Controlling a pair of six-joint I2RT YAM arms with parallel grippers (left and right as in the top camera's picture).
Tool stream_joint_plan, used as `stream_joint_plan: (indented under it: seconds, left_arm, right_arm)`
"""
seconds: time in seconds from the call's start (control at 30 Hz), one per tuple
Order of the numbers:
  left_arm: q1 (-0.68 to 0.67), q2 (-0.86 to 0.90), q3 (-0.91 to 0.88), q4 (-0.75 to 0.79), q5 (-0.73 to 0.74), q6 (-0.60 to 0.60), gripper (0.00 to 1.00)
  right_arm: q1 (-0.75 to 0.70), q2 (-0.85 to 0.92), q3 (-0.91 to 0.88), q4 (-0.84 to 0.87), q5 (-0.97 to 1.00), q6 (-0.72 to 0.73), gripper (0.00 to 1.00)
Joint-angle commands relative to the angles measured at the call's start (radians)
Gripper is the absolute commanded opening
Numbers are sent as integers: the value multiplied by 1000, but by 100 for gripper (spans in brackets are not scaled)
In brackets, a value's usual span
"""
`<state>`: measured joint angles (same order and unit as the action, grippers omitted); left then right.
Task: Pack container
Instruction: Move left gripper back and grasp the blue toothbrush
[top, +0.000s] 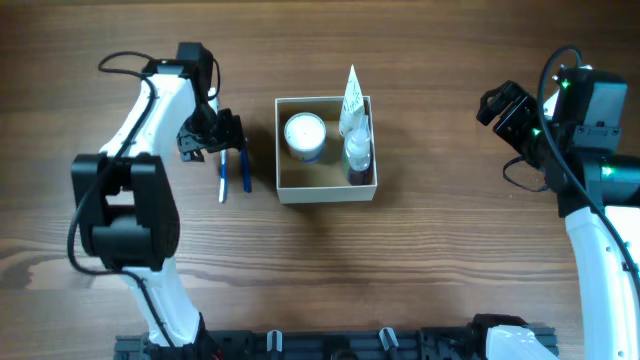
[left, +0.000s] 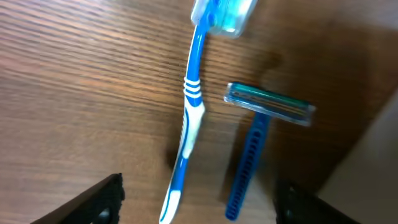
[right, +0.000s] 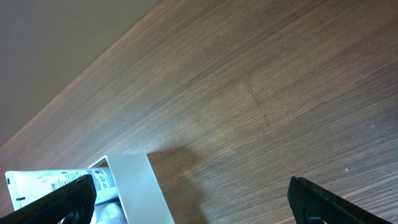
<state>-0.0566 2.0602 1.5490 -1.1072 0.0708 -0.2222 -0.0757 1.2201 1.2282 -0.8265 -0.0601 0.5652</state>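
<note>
Our left gripper (left: 202, 202) hangs open over toothbrush (left: 189, 118) and razor (left: 252, 149) toward the counter's left edge. Next we pinch one for the container (top: 326, 194). Our right gripper (right: 189, 190) sits open too.

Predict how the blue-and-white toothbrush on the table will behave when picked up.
The toothbrush probably feels light and stiff: a slim plastic stick. Its capped head could tip it if gripped near the tail. Lying flat on the table, it may skid.
</note>
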Motion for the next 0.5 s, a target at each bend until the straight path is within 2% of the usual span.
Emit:
stream_joint_plan:
  seconds: [0.0, 0.2, 0.47]
  left_arm:
    - [9, 45, -4, 3, 7, 37, 70]
    - [16, 54, -8, 23, -2, 37, 58]
    - [16, 56, -47, 98, -64, 93, 58]
  right_arm:
    - [-2, 5, 17, 3, -12, 14, 100]
    - [-2, 5, 17, 3, -12, 14, 100]
    - [-2, 5, 17, 3, -12, 14, 100]
